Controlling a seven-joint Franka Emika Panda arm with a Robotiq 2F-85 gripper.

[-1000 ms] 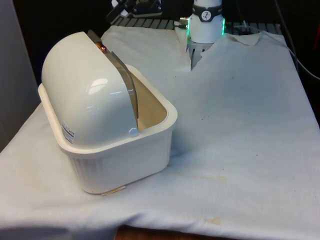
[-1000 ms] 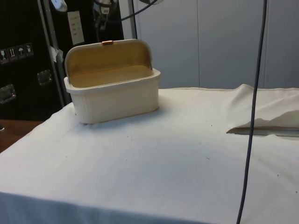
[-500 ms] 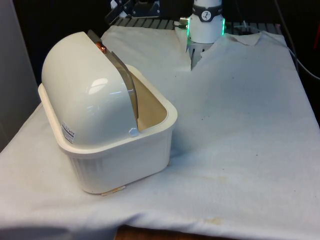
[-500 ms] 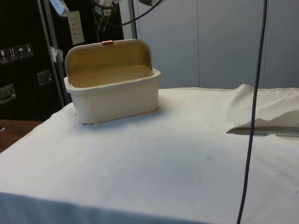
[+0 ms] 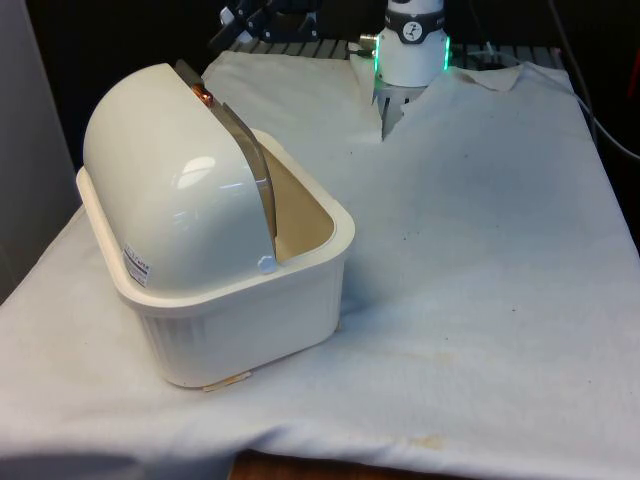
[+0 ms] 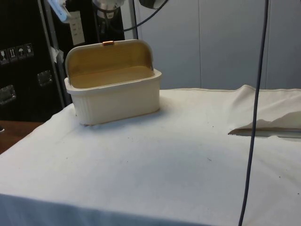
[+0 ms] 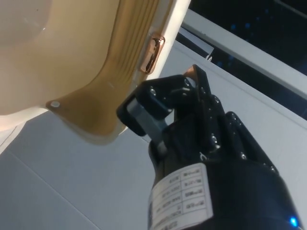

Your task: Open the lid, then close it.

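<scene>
A cream bread box (image 5: 250, 305) stands at the front view's left, also seen in the side view (image 6: 117, 99). Its domed roll lid (image 5: 170, 170) is rolled back, so the tan inside (image 6: 110, 75) shows. A small copper handle (image 5: 203, 96) sits on the lid's edge, at the top of the dome (image 6: 108, 43). My black gripper (image 5: 262, 14) hangs high behind the box, clear of it. In the wrist view the gripper (image 7: 163, 96) is just beside the lid's rim (image 7: 115, 86), a short way from the copper handle (image 7: 152, 53).
White cloth (image 5: 480, 250) covers the table, with a slit and fold near the robot's base (image 5: 410, 50). A dark cable (image 6: 254, 113) hangs down in the side view. A grey panel (image 5: 20, 150) stands at the front view's left edge.
The gripper has shifted slightly above and behind the box. The box and its rolled-back lid have not moved.
</scene>
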